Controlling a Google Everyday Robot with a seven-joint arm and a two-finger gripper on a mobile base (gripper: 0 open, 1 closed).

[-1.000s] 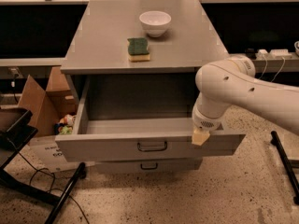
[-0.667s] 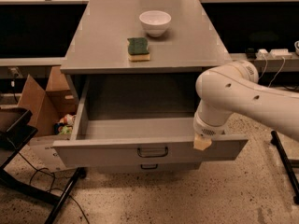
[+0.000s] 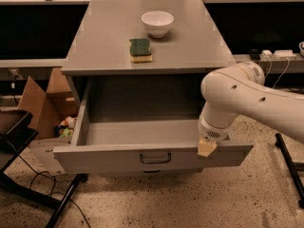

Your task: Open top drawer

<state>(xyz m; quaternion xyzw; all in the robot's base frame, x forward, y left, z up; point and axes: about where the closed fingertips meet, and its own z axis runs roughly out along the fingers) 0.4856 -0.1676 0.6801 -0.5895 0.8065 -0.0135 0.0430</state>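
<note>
The gripper [image 3: 206,147], a cream tip below the rounded white arm [image 3: 237,99], is placed on the front rim of the wide grey metal top drawer [image 3: 95,159], presumably for pulling. Its opening cannot be told. The drawer is judged fully extended, exposing a plain smooth tray. Beyond the gripper, a green sponge [image 3: 141,50] and a glossy white bowl [image 3: 157,23] rest on the matte grey bench [image 3: 104,42].

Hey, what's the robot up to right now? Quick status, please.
Gripper at the top drawer front, right end. Drawer wide open. Bowl and sponge on cabinet top, not blocking.
</note>
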